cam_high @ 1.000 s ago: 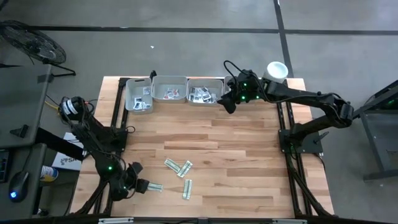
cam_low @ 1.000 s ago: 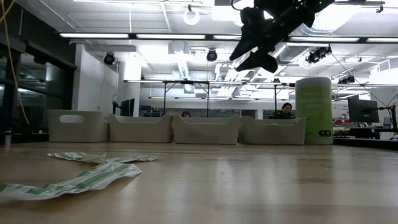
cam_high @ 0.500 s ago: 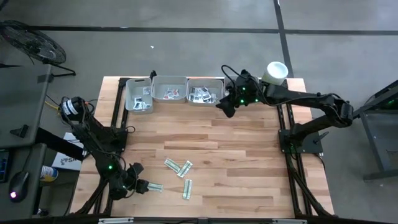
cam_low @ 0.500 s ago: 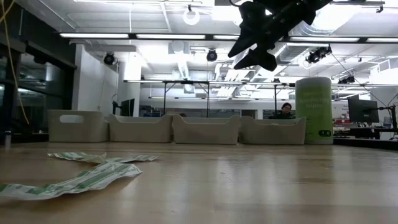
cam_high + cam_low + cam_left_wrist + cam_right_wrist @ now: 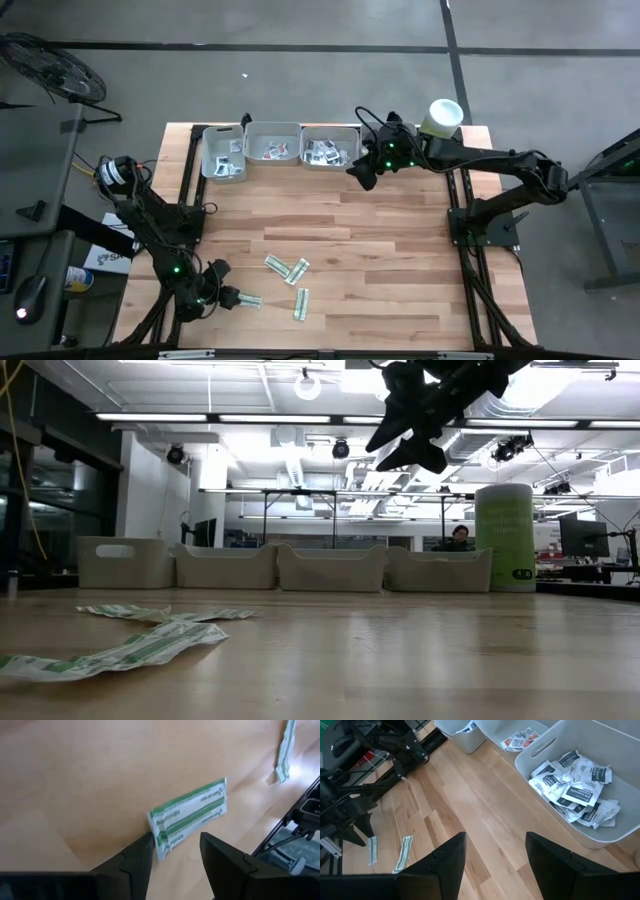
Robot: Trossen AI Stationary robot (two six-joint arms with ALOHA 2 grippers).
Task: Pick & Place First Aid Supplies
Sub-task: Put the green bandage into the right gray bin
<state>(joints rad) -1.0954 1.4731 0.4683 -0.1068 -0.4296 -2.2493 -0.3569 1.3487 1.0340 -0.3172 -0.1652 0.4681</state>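
Note:
My left gripper [image 5: 230, 297] is low at the table's near left, open. In the left wrist view its fingers [image 5: 172, 851] stand on either side of one end of a green-white strip sachet [image 5: 190, 815] lying flat on the wood. Three more strips [image 5: 276, 264] [image 5: 297, 271] [image 5: 301, 303] lie near the table's near middle, and two show in the low view [image 5: 120, 650] [image 5: 165, 614]. My right gripper [image 5: 362, 172] hangs high above the table beside the rightmost tray, open and empty [image 5: 495, 865]. That tray holds squarish white sachets [image 5: 575, 790]. My left gripper comes at the strip's end [image 5: 161, 840] slanting down, with its fingers along the strip. One fingertip [image 5: 145, 847] sits right at the strip's corner; whether it touches, I cannot tell. The strip lies flat on the table.
Grey trays [image 5: 272, 142] [image 5: 222, 150] [image 5: 330, 147] line the far edge, with sachets in them. A tall pale green tub with a white lid [image 5: 444, 115] [image 5: 505, 538] stands at the far right. Bare wood [image 5: 380, 260] fills the middle and right. A person sits in the room behind [image 5: 460, 535].
My right gripper has barely moved, staying high and open. My left gripper has shifted slightly toward the far side, and the strips have kept still.

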